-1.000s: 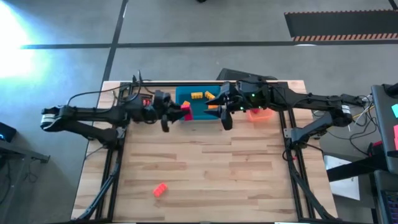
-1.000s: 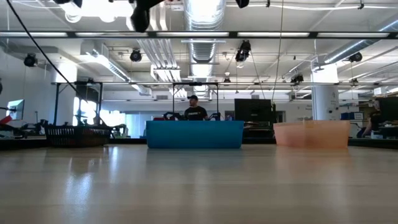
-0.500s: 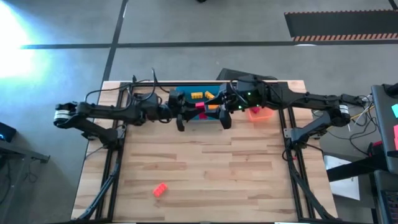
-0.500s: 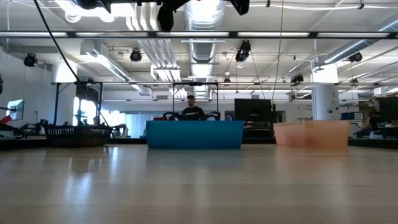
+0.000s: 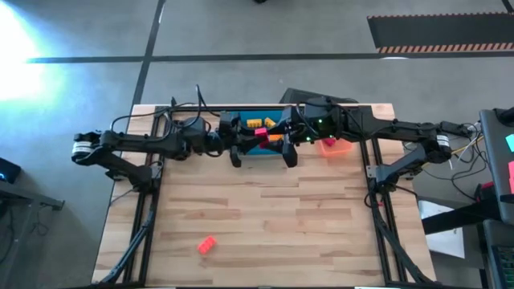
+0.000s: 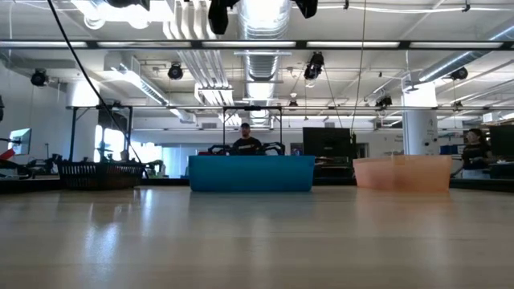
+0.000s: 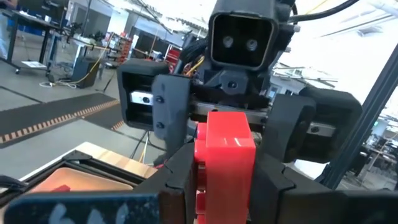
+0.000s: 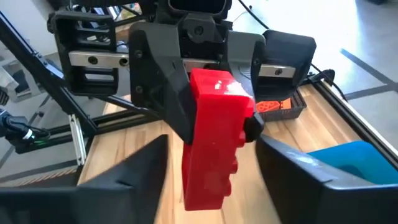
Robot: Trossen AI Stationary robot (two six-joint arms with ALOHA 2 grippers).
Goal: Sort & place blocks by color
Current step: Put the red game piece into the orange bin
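My left gripper (image 5: 249, 141) is shut on a red studded block (image 5: 259, 138), held in the air above the blue tray (image 5: 241, 120). My right gripper (image 5: 278, 136) faces it, open. In the right wrist view its fingers (image 8: 124, 180) stand on either side of the red block (image 8: 214, 143) with gaps showing. Yellow-orange blocks (image 5: 255, 124) lie in the blue tray. One red block (image 5: 329, 145) lies in the orange tray (image 5: 341, 148). Another red block (image 5: 206, 245) lies flat on the table near its near edge. My left gripper pinches the red block between its two fingers (image 8: 163, 93) at one end (image 8: 214, 84). It comes level from the table's left. The block is lifted clear, and its free end (image 8: 205, 186) sticks out toward my right gripper.
A black basket (image 6: 100, 172) stands at the far left, the blue tray (image 6: 251, 172) in the far middle, the orange tray (image 6: 401, 172) to the far right. The wooden table (image 5: 265, 217) stretches wide toward the near edge. People stand in the room beyond.
My left arm has carried the red block toward the table's right, from the blue tray's left edge to over its middle, close up to my right gripper. Most of that move came early; it has since slowed. My right arm has kept nearly still.
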